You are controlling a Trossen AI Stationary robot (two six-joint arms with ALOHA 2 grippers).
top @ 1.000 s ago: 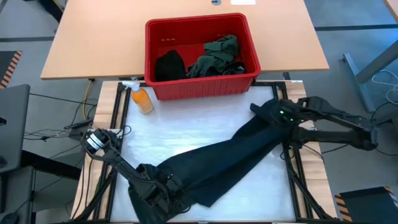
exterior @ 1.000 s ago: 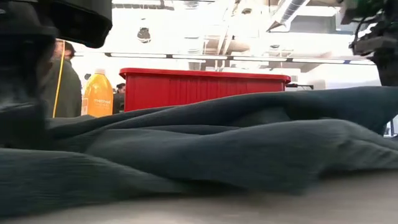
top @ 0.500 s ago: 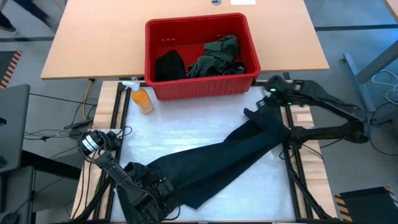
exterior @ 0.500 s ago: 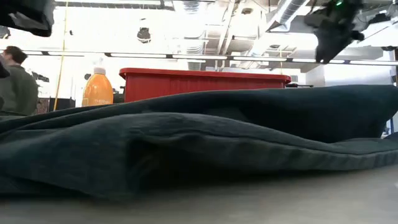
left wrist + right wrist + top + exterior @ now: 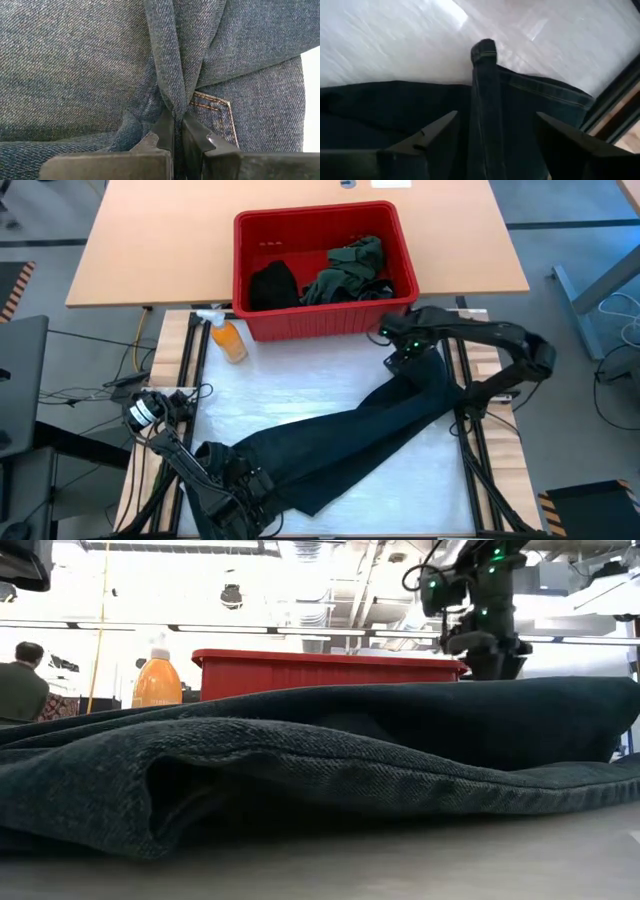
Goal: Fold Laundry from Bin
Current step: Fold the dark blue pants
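Note:
Dark denim trousers [image 5: 360, 425] lie slantwise on the white mat, from the near left to the far right. My left gripper [image 5: 245, 485] is shut on their near-left end, beside a stitched pocket [image 5: 215, 107]. My right gripper [image 5: 398, 345] hangs open above the far-right leg end [image 5: 484, 50], one finger on either side of a ridge in the cloth, apart from it; the low view shows it [image 5: 490, 655] just above the cloth. The red bin [image 5: 325, 325] at the far edge holds a black piece [image 5: 272, 280] and an olive-green piece [image 5: 350, 270]. My left gripper pinches a raised fold of the denim [image 5: 172, 100] between its two shut fingers, next to the pocket's stitched corner. The fingers come from above, pointing steeply down. The cloth around the fold lies on the mat; how many layers are in the fold I cannot tell.
An orange spray bottle [image 5: 229, 338] stands at the bin's near-left corner. Black frame rails [image 5: 470, 430] run along the mat's left and right sides. A wooden table [image 5: 150, 240] stretches behind the bin. A person [image 5: 20, 680] shows in the room beyond.
My right gripper has swung from the table's right edge toward the bin and the left, and now hangs over the trousers' far-right end. My left gripper has drawn toward the near-left corner, and the trousers' near end has slid with it; the cloth lies flatter.

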